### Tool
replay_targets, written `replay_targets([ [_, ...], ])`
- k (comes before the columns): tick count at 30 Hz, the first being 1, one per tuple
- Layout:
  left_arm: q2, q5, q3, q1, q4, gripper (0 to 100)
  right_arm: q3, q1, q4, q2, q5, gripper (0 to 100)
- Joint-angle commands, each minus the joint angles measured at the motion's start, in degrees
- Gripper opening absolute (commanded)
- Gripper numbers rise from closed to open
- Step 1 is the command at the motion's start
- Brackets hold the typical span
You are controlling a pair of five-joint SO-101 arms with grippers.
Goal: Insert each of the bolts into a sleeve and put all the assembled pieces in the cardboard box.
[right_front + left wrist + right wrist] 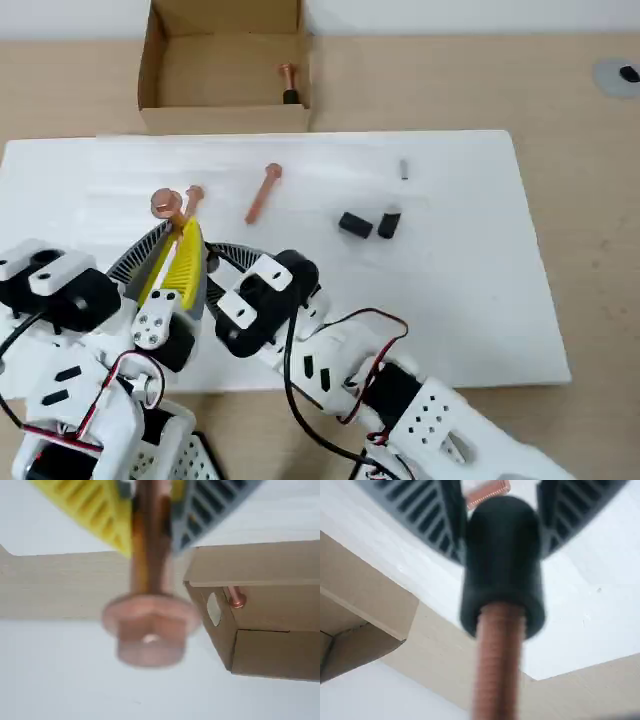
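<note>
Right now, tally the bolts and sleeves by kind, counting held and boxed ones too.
Bolts: 4 (one boxed, one loose, two held)
Sleeves: 4 (one boxed, two loose, one held)
Total: 8

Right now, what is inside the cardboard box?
One copper bolt stands in a black sleeve against the right wall of the cardboard box. The near wall hides the floor strip just behind it.

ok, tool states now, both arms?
Left tool: closed on a copper bolt.
Right tool: closed on a black sleeve with a threaded shank in it.
</note>
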Motion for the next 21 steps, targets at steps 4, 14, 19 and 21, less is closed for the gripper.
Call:
replay_targets([
  [4, -0.04, -0.53, -1.05, 0.62, 1.32, 1, -1.27, 1.36, -1.58, -1.98, -0.62, 0.9],
  [14, -0.04, -1.23, -1.05, 1.32, 1.32, 1, -1.27, 1.36, -1.58, -1.63, -0.62, 0.9],
  [19, -0.04, -5.27, -1.05, 6.68, 3.08, 1, -1.27, 1.36, -1.58, -1.63, -0.62, 0.9],
  [21, -0.04, -5.45, -1.05, 6.86, 3.16, 1, -1.27, 1.45, -1.58, -1.63, -0.62, 0.9],
])
